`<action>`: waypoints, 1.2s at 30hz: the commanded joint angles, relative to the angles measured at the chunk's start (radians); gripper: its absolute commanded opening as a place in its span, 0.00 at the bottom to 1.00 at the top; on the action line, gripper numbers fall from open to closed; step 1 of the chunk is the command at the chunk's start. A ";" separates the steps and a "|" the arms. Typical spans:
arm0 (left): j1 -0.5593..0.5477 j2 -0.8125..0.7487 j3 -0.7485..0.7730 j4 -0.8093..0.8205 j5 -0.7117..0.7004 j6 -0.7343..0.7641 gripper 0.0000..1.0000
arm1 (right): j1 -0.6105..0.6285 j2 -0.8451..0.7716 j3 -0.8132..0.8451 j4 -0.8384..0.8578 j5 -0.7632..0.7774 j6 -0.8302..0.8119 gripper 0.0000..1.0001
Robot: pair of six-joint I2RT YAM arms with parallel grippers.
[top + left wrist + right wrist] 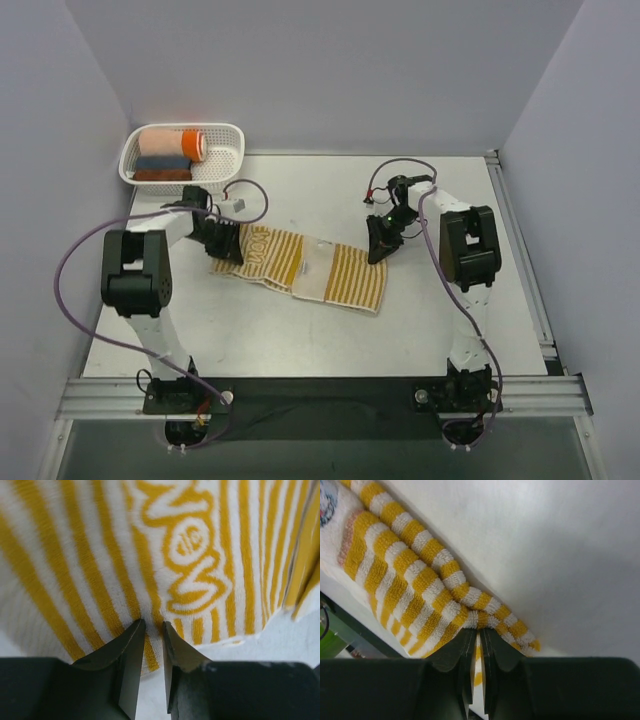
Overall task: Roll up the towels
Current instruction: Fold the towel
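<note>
The yellow-and-white striped towel (300, 265) lies flat across the middle of the table, running left to right and partly folded over on itself. My left gripper (228, 248) is at its left end, next to the lettering (195, 555). Its jaws (151, 626) are partly open at the towel's edge. My right gripper (378, 248) is at the towel's far right corner. There its jaws (478, 632) pinch a bunched fold of the striped cloth (410, 575). A bit of the cartoon figure (325, 500) shows at the top left of the right wrist view.
A white basket (228, 165) stands at the far left corner of the table. It holds a peach-and-orange roll (172, 142), a grey-blue roll (165, 162) and a reddish-brown roll (160, 175). Walls enclose the table on the left, back and right.
</note>
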 commanded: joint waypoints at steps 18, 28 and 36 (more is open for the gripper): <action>-0.103 0.073 0.328 -0.034 0.034 -0.033 0.51 | 0.062 -0.313 -0.303 -0.042 -0.159 -0.039 0.29; -0.119 0.183 0.274 0.015 0.002 -0.024 0.46 | 0.105 -0.178 -0.371 0.014 -0.108 -0.010 0.19; -0.183 0.397 0.494 0.021 0.013 -0.016 0.40 | 0.217 -0.215 -0.496 0.042 -0.246 0.044 0.00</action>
